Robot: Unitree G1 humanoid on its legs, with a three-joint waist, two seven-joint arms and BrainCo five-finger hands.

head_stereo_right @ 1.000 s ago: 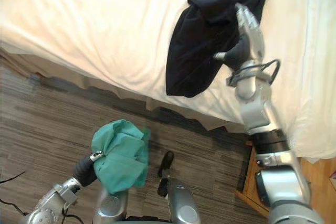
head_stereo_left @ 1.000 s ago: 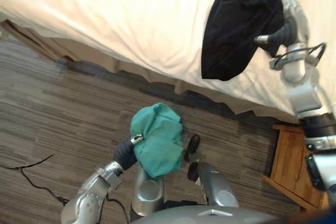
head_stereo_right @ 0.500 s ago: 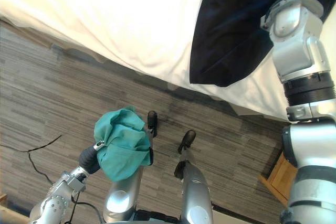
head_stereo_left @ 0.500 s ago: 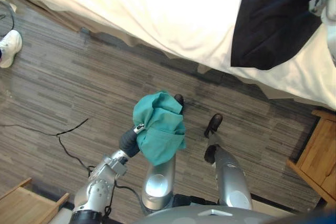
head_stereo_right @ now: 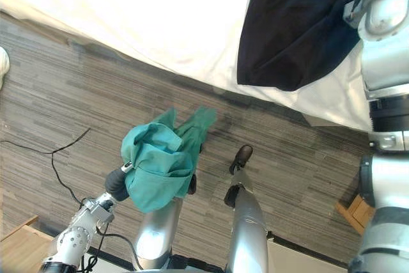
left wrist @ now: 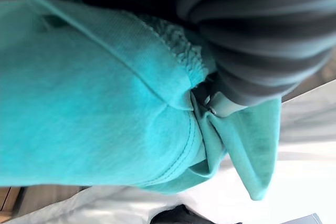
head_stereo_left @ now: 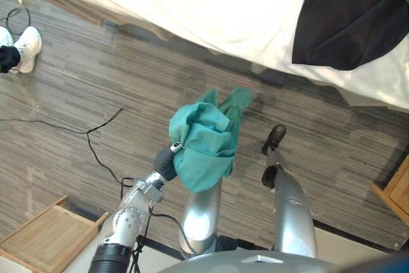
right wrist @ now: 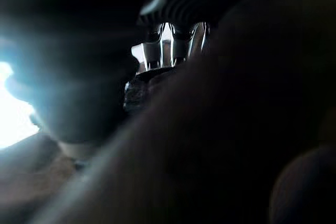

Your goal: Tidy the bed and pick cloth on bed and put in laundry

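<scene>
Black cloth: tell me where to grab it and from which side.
Probably its lower edge: the black cloth spreads flat on the bed, and that rounded edge lies nearest the bed's side. Come in from that side.

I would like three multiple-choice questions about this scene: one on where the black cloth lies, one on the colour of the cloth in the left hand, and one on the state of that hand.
1. Where is the black cloth?
A) on the floor B) on the bed C) in a basket
2. The left hand carries a cloth of which colour?
A) teal B) red C) white
3. How is the left hand?
A) open and empty B) shut on the teal cloth C) flat on the bed

Answers: 1 B, it lies on the white bedding; 2 A, the bundle above the floor is teal; 3 B, its wrist view shows the fabric gripped.
</scene>
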